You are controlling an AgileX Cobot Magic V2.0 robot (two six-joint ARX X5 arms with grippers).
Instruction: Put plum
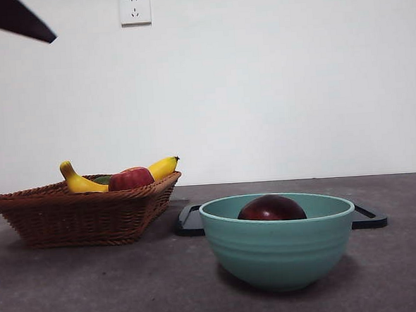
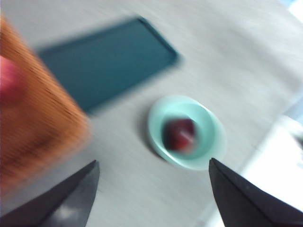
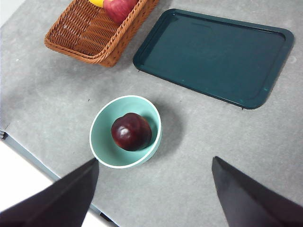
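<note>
The dark maroon plum (image 1: 271,209) (image 3: 131,131) (image 2: 179,135) lies inside a mint-green bowl (image 1: 279,252) (image 3: 101,142) (image 2: 209,142) near the table's front. My left gripper (image 2: 154,172) hangs high above the table, open and holding nothing; its view is motion-blurred. The right gripper (image 3: 155,170) also hovers well above the bowl, open, with nothing between its fingers. In the front view only a black arm tip (image 1: 16,19) shows at the top left corner.
A wicker basket (image 1: 84,209) (image 3: 94,35) (image 2: 33,127) on the left holds a red apple (image 1: 130,178) (image 3: 120,7) and a banana (image 1: 82,181). A dark green tray (image 3: 215,54) (image 2: 104,66) (image 1: 189,221) lies flat behind the bowl.
</note>
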